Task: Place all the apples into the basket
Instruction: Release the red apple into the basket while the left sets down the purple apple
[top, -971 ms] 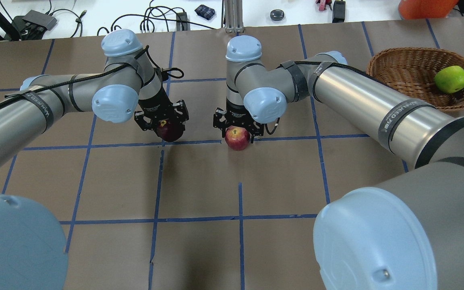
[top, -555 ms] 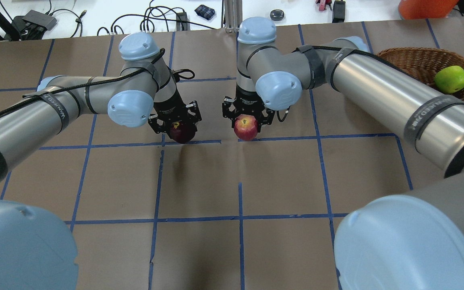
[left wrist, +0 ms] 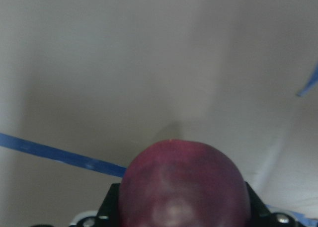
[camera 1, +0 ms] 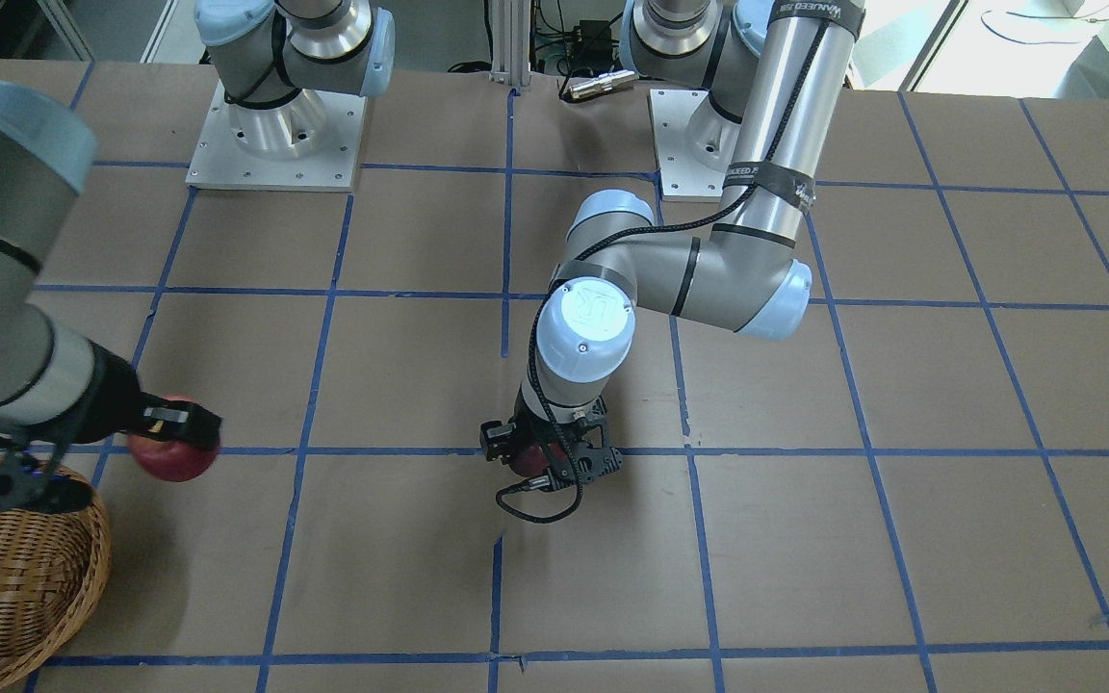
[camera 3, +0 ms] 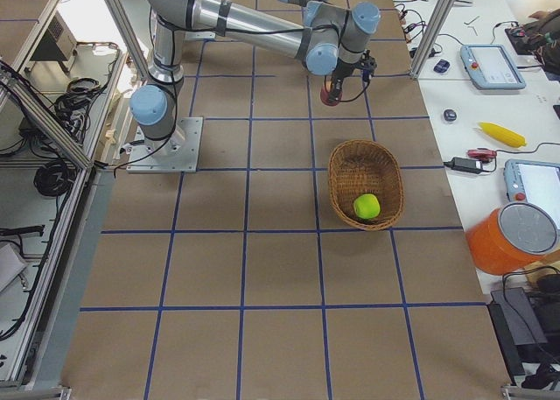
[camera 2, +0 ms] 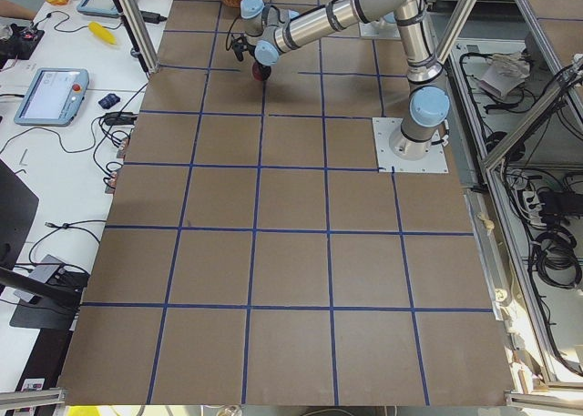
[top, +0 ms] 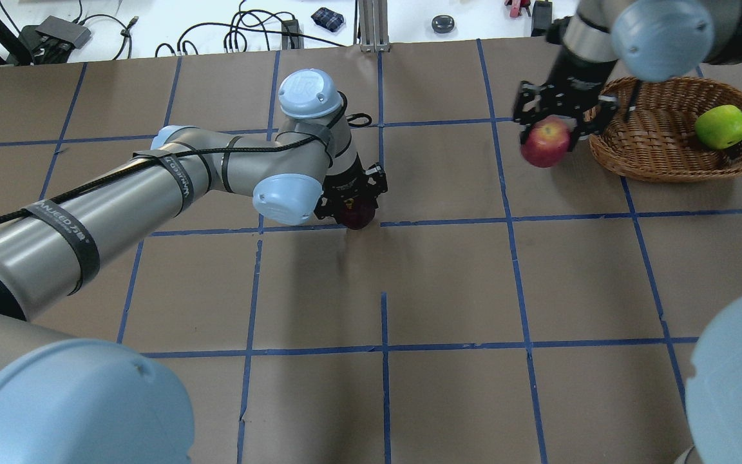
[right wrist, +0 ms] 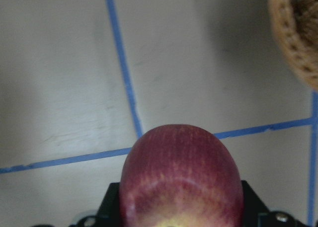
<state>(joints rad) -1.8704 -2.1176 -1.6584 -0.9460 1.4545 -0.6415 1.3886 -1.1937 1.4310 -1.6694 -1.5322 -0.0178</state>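
My right gripper (top: 550,129) is shut on the red apple (top: 545,144) and holds it above the table, just left of the wicker basket (top: 654,161). The red apple also fills the bottom of the right wrist view (right wrist: 181,180), with the basket's rim (right wrist: 298,33) at the top right. The yellow-green apple (top: 722,127) lies in the basket's right side. My left gripper (top: 353,205) is shut on the dark maroon apple (top: 359,218), low over a blue tape line near the table's middle. That apple shows in the left wrist view (left wrist: 184,187).
Brown paper with a blue tape grid (top: 384,351) covers the table. Cables (top: 242,29) and small devices lie past the far edge. An orange object (top: 674,13) stands behind the basket. The arm bases (camera 1: 275,135) are bolted at the robot's side.
The right arm has lifted the red apple and swung it right, up to the basket's left rim. The left arm has moved right with the maroon apple.
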